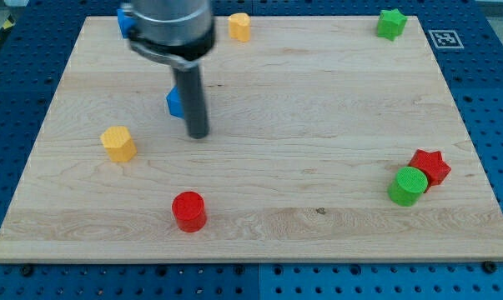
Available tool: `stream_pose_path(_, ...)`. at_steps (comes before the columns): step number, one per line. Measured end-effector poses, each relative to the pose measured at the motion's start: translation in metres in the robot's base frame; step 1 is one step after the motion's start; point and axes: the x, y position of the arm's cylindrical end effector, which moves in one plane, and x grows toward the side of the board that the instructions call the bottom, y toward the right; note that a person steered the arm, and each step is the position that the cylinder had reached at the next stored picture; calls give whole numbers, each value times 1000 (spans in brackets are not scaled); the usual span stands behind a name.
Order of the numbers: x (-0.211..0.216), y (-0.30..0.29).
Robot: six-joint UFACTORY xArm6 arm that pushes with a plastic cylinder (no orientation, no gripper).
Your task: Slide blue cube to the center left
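Note:
The blue cube [175, 103] sits on the wooden board left of centre, mostly hidden behind the dark rod. My tip [198, 134] rests on the board just to the cube's right and slightly toward the view's bottom, close against it. Only the cube's left part shows.
A yellow block [118, 143] lies at the left. A red cylinder [188, 211] sits at the lower left. A second blue block [124, 22] and a yellow block [239, 27] are at the top. A green star [391, 23] is top right. A green cylinder [408, 185] touches a red star [430, 166] at the right.

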Motion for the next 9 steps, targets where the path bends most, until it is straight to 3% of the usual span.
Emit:
stream_pose_path(1, -50, 46)
stream_pose_path(3, -56, 36)
stream_pose_path(9, -56, -129)
